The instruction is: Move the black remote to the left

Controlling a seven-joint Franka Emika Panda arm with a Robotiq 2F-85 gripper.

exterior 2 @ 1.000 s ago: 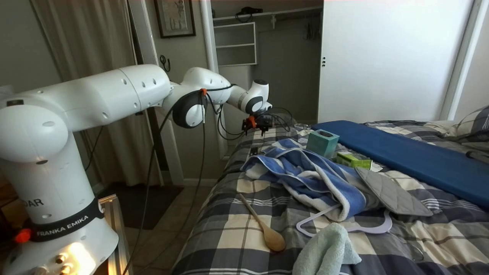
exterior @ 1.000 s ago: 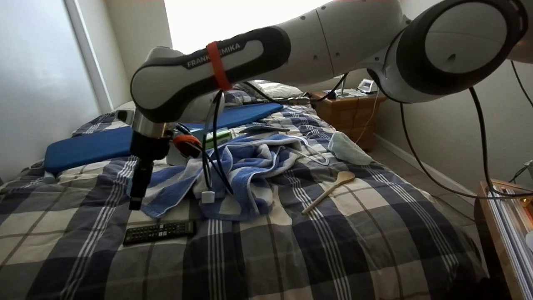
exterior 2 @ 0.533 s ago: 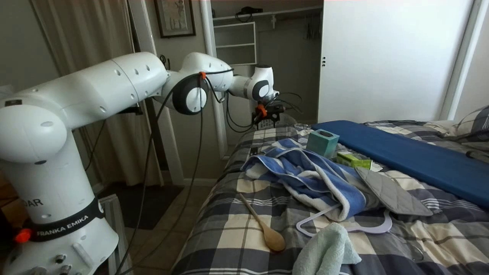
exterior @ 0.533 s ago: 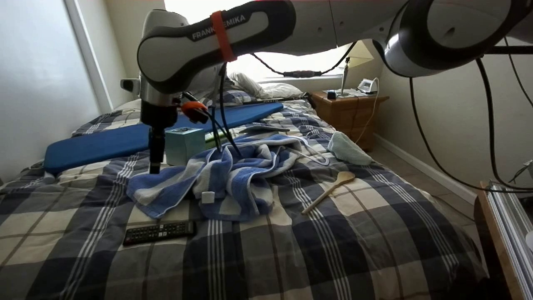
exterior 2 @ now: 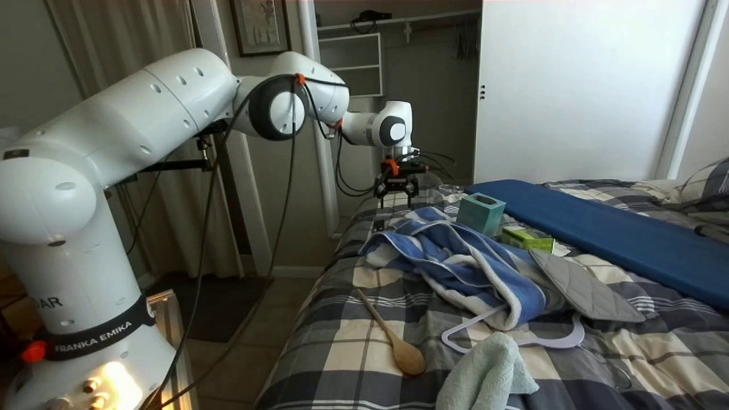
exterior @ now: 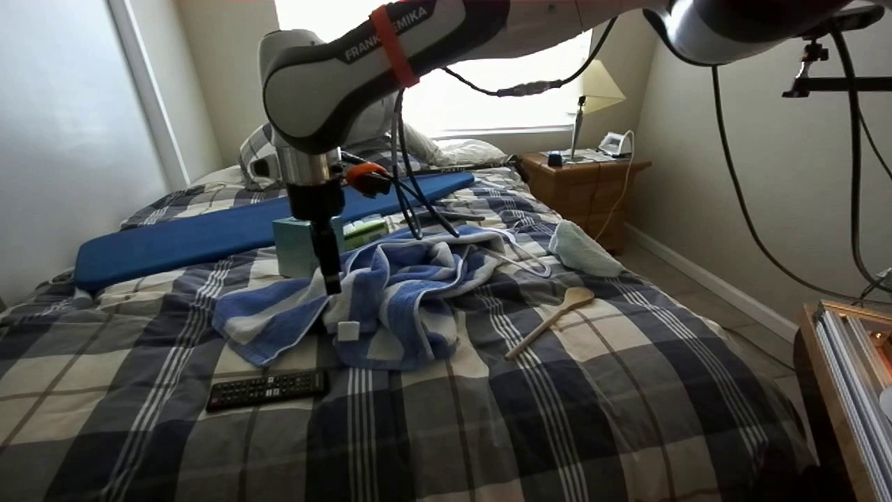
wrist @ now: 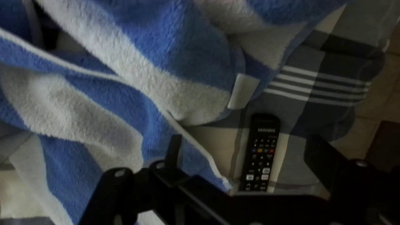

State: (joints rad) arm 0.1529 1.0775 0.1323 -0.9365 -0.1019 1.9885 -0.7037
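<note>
Two dark fingers [wrist: 172,153] of my gripper [wrist: 245,140] reach up from the bottom of the wrist view, wide apart. Below, the black remote [wrist: 262,153] shows in the gap between them, nearer the finger on the right; its lower end is hidden behind my gripper. It is long and slim, with rows of small buttons, a few coloured or white, and pale lettering near the upper end. A blue and white striped towel [wrist: 112,103] fills much of the left side, one corner pointing in just beside the remote, and its white tag [wrist: 243,91] sits near the remote's upper end.

In an exterior view, my fingers point down over the towel, seen edge-on, so their gap is hidden. The remote lies flat, buttons up, on a checked bedspread [exterior: 265,453], below and left of my fingers and apart from them. A teal box [exterior: 294,247] stands behind them; a long blue board [exterior: 174,240] stretches beyond it, and a wooden spoon [exterior: 547,324] lies well off to the right.

In an exterior view, my fingers hang apart above the bedspread, and only a small dark piece of the remote shows below them, past the towel. Nearer the camera lie the wooden spoon, a pale cloth [exterior 2: 484,376] and a white hanger [exterior 2: 549,342].
</note>
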